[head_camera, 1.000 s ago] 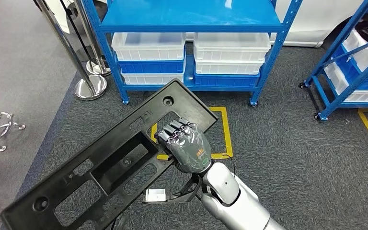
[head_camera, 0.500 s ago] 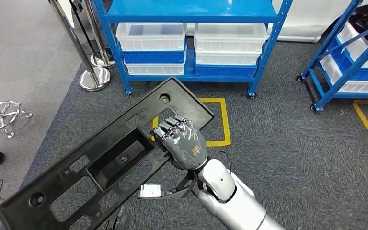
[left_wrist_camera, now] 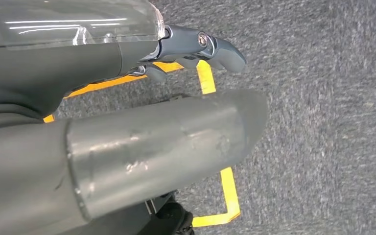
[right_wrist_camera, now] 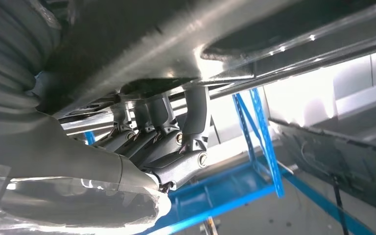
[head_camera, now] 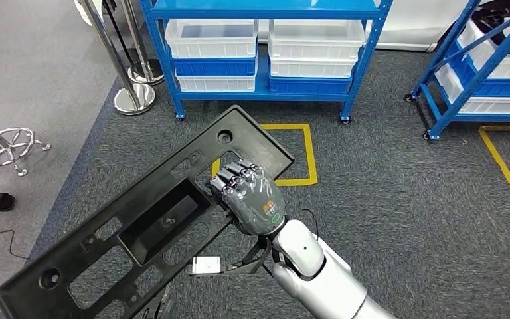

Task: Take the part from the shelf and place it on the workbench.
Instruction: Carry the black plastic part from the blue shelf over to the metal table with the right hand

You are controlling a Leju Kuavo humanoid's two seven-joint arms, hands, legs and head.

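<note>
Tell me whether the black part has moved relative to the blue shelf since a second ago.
Yes. The black part, gripped by the right hand, sits farther from the blue shelf; the whole view shifted, so the robot is backing away.

You had a matt black plastic part (head_camera: 139, 219) under a dark, slightly glossy right hand (head_camera: 251, 199) on a smooth silver arm (head_camera: 319, 279). The floor (head_camera: 398, 199) was rough grey carpet; the shelf (head_camera: 265, 13) glossy blue painted metal, its bins (head_camera: 212, 36) white and blue plastic.

We are seeing small orange marks on the back of the right hand (head_camera: 255, 203), but we are not able to read them.
</note>
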